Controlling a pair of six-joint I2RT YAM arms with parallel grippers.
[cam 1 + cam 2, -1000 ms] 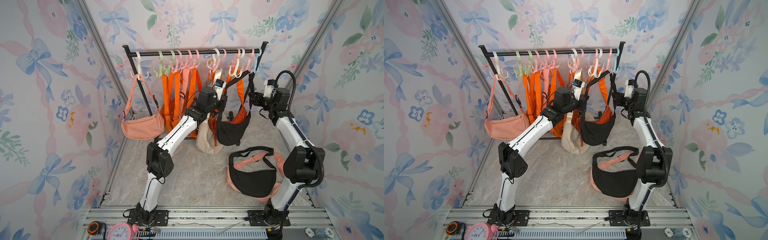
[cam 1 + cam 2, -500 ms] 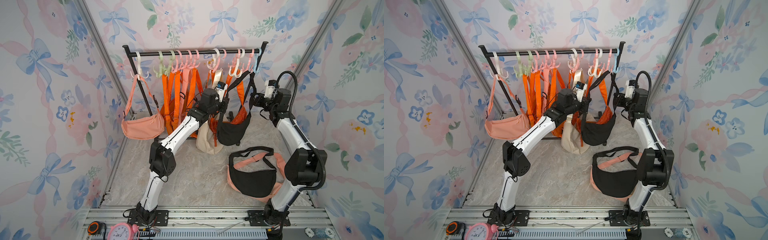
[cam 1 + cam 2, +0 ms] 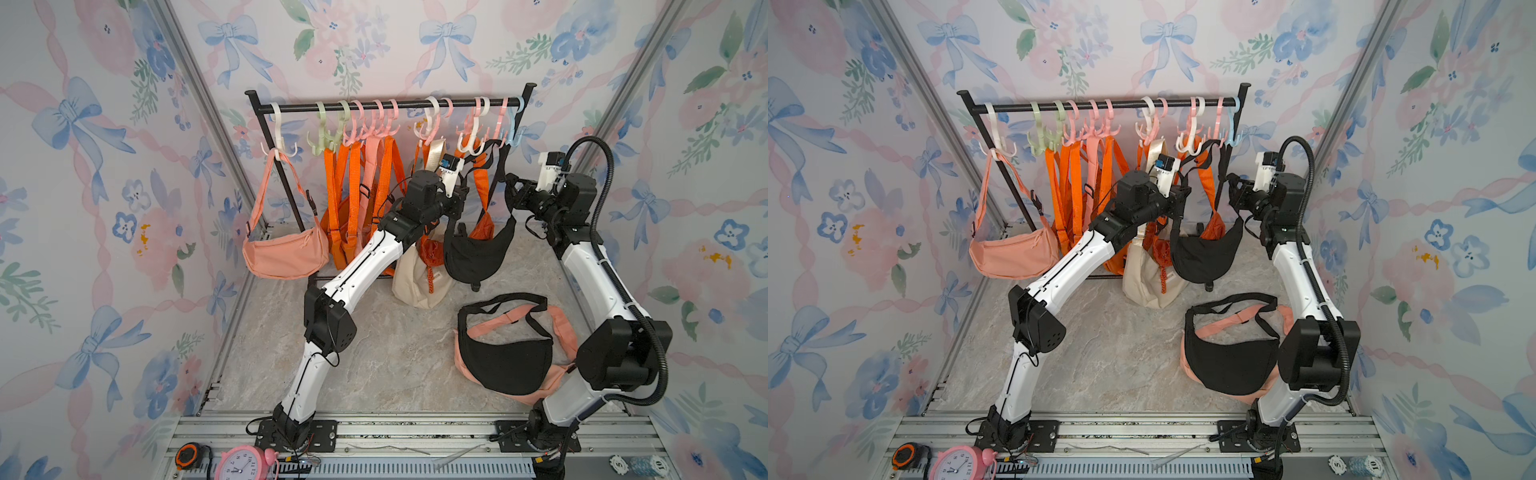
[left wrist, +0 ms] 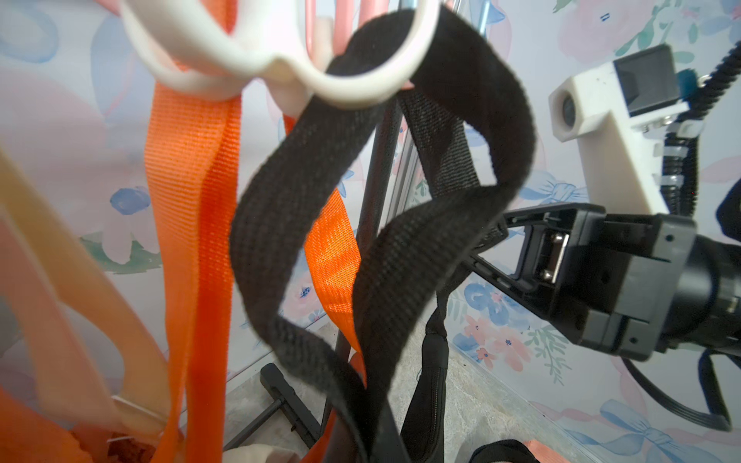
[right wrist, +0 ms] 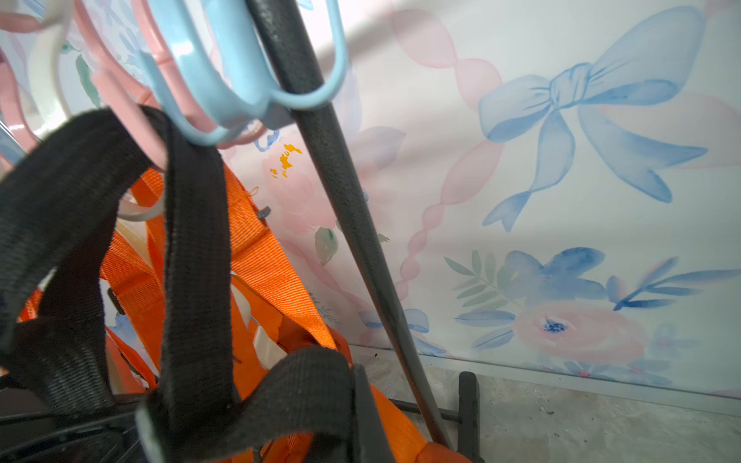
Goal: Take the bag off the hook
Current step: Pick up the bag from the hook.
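The black bag [image 3: 478, 253] hangs under the rack [image 3: 374, 106], near its right end, its strap [image 4: 401, 248] looped over a white hook [image 4: 280, 68] and a pink hook [image 5: 120, 108]. The right claw [image 4: 491, 236] is pinched tight on the strap. The left claw [image 3: 459, 199] is closed beside the strap; whether it grips, I cannot tell. Orange straps [image 4: 188, 200] crowd close, and so does the rack's post [image 5: 349, 208].

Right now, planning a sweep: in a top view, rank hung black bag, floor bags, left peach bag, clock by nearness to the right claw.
1. Hung black bag, at the right claw.
2. Floor bags, front right.
3. Left peach bag, rack's end.
4. Clock, front left.
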